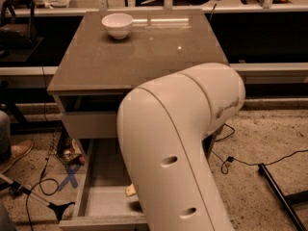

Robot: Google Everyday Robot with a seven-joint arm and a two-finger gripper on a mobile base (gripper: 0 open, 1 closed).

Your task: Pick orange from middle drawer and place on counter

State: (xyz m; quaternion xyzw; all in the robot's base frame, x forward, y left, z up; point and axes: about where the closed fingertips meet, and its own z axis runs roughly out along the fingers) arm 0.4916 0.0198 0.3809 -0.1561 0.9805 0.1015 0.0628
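The middle drawer (98,198) is pulled open at the bottom of the cabinet and its pale floor shows on the left. My large cream arm (178,148) fills the centre and covers most of the drawer. The orange is hidden behind the arm. Only a small pale tip of my gripper (130,190) peeks out at the arm's left edge, low inside the drawer. The counter (144,57) is the glossy grey-brown top above.
A white bowl (117,24) stands at the counter's back left. Cables (231,160) and a black bar (279,191) lie on the floor to the right. A shoe (14,153), blue tape cross (71,175) and cable lie to the left.
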